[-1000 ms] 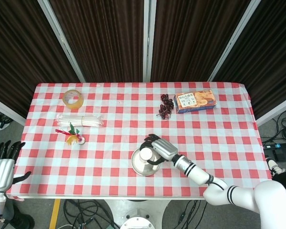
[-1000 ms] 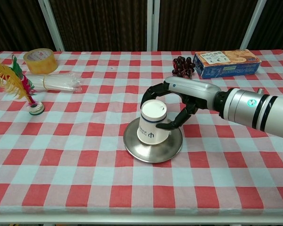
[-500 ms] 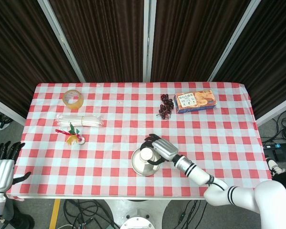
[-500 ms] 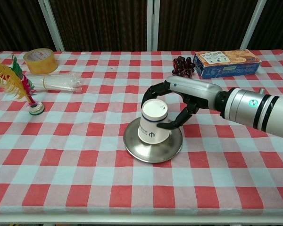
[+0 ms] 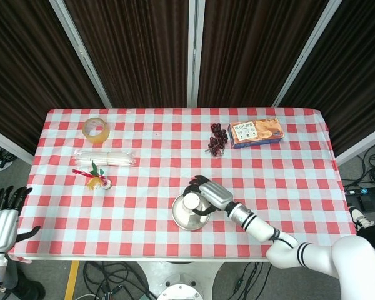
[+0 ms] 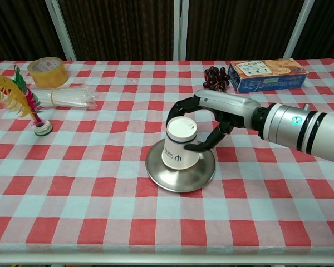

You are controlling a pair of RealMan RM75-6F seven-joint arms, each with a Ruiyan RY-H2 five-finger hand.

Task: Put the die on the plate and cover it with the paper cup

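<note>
A white paper cup [image 6: 180,146] stands upside down, slightly tilted, on the round steel plate [image 6: 178,179] near the table's front middle. My right hand [image 6: 211,114] grips the cup, fingers arched over its far side and thumb against its near right side. In the head view the cup [image 5: 191,202], the plate [image 5: 182,222] and my right hand [image 5: 211,194] show at the same spot. No die is visible in either view. My left hand [image 5: 1,222] hangs off the table's front left corner, fingers apart and holding nothing.
A tape roll [image 6: 47,72], a clear bag of sticks [image 6: 69,97] and a feathered shuttlecock [image 6: 22,100] lie at the left. Dark grapes [image 6: 214,78] and a blue biscuit box [image 6: 267,74] sit at the back right.
</note>
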